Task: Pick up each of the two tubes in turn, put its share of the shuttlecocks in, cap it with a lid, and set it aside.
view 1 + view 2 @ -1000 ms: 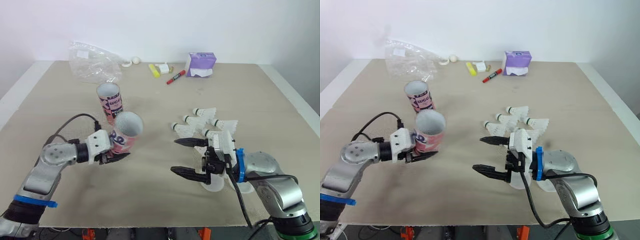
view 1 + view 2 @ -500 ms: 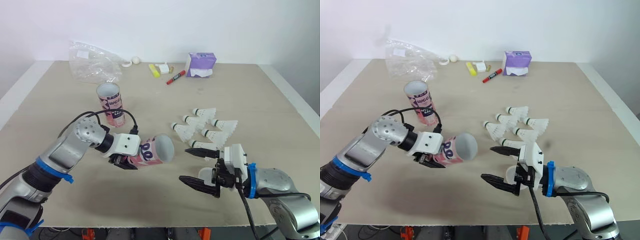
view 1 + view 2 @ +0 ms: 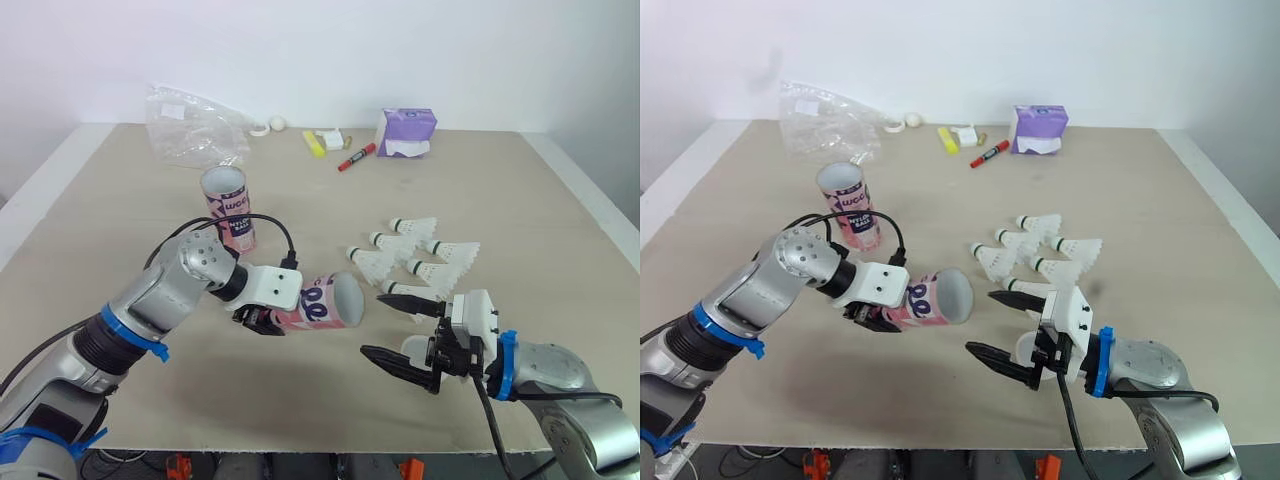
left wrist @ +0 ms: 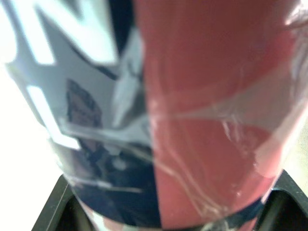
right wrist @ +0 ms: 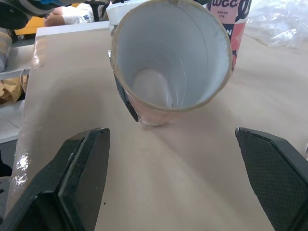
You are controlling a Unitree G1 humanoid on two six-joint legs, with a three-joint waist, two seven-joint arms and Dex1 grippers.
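Holding a pink printed cardboard tube (image 3: 320,303) sideways, the left gripper (image 3: 258,320) pinches it; the right gripper (image 3: 373,319), fingers spread, faces its open mouth near white feathered shuttlecocks (image 3: 420,250).

Toward the far left of the tan table (image 3: 540,200) lies a crumpled clear plastic bag (image 3: 190,128). Just right of it sits a small white round thing (image 3: 277,124). Further right along the back lie a yellow marker (image 3: 312,144), a small white box (image 3: 331,138), a red marker (image 3: 353,157) and a purple pack (image 3: 405,132).
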